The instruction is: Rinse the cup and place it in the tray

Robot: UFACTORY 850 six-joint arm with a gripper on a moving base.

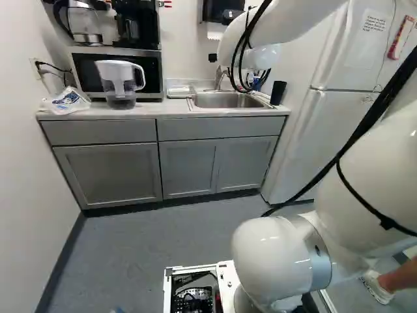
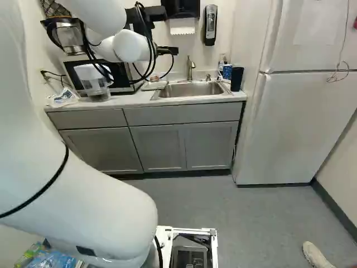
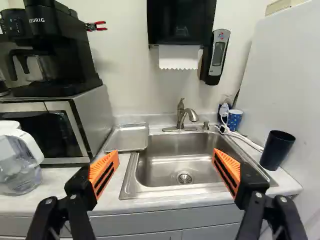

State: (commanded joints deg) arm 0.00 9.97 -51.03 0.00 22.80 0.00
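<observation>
In the right base view my gripper (image 2: 172,51) is up in front of the wall above the counter. In the wrist view the gripper (image 3: 164,167) is open, its orange-padded fingers wide apart with nothing between them. A dark blue cup (image 3: 277,150) stands upright on the counter beside the sink, beyond the finger on the fridge side; the right base view also shows this cup (image 2: 236,79). The shallow metal tray (image 3: 129,137) lies on the microwave side of the sink (image 3: 175,160). The sink basin holds no cup, and no water shows from the faucet (image 3: 185,116).
A polka-dot mug (image 3: 234,120) and a white cable (image 3: 245,138) are behind the dark cup. The water pitcher (image 3: 19,160), microwave (image 3: 47,130) and coffee maker (image 3: 50,55) are on the tray's side. A soap dispenser (image 3: 216,56) hangs above; the fridge (image 2: 304,123) flanks the counter.
</observation>
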